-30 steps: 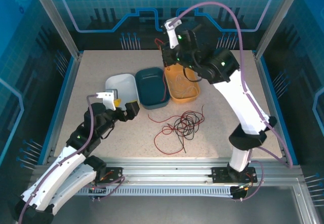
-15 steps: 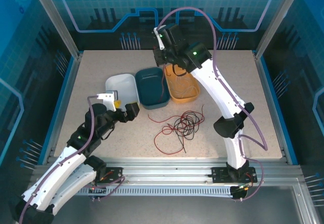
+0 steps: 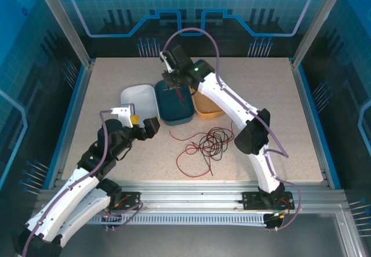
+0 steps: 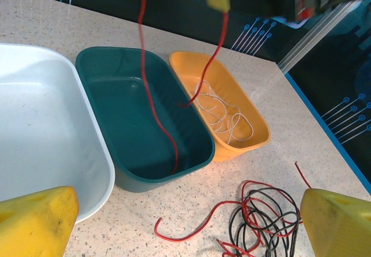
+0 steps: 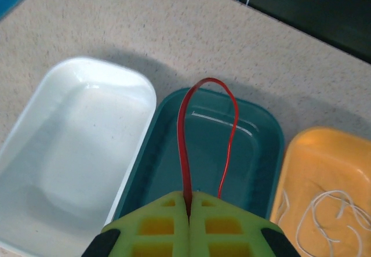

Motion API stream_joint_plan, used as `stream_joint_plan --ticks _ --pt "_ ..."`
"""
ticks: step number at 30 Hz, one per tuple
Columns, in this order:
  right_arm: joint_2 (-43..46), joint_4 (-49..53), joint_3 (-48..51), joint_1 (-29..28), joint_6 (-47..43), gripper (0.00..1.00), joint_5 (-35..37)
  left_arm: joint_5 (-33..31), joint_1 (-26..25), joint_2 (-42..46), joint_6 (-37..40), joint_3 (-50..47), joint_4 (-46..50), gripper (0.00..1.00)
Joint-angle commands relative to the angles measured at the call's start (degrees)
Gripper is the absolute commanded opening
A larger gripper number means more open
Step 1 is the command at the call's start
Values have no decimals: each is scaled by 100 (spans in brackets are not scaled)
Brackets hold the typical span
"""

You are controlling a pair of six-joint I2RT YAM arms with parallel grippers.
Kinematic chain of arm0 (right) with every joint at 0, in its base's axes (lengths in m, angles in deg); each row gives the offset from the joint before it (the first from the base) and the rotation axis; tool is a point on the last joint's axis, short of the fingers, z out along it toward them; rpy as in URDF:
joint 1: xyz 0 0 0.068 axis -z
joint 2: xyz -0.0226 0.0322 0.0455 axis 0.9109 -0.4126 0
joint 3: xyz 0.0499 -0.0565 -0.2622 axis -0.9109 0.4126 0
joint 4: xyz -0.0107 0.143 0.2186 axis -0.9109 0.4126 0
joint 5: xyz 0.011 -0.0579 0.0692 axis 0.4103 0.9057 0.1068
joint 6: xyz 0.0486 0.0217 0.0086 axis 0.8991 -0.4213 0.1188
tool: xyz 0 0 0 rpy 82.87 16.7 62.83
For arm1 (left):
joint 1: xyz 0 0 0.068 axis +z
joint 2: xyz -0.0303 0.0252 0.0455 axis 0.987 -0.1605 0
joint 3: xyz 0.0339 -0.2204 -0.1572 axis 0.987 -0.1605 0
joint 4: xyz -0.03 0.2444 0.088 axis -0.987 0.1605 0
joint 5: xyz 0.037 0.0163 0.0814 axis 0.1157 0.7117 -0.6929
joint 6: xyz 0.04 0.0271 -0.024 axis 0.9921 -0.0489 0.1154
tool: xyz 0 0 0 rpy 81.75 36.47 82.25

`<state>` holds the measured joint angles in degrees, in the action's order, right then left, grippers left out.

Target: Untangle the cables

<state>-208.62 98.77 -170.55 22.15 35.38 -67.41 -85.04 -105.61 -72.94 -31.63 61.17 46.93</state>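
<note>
Swung leftward, the right gripper (image 5: 189, 207) clamped a thin red cable (image 5: 184, 147) over the rectangular teal plastic tray (image 5: 264, 135) for sorting; the left gripper (image 4: 185, 222) waited, jaws apart.

The red cable (image 5: 184, 141) vanishes between the right gripper's (image 5: 189, 198) closed fingers, and the left wrist view's edge crops the white tray (image 4: 46, 123).

The top camera looks steeply down from behind the arm bases (image 3: 261, 200) over the whole worktop (image 3: 261, 94). The left wrist camera slants across past the left claw (image 4: 185, 225), the right wrist camera peers closely down; all share the teal tray (image 3: 174, 111).
</note>
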Motion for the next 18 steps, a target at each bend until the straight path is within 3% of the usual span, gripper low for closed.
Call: stream_joint_plan --ticks 1,18 --pt "191 -512 459 -97 -63 0 114 126 50 18 -152 -136 -149 99" --pt "484 -1006 2356 -55 258 0 -296 164 101 -25 -151 -185 -180 99"
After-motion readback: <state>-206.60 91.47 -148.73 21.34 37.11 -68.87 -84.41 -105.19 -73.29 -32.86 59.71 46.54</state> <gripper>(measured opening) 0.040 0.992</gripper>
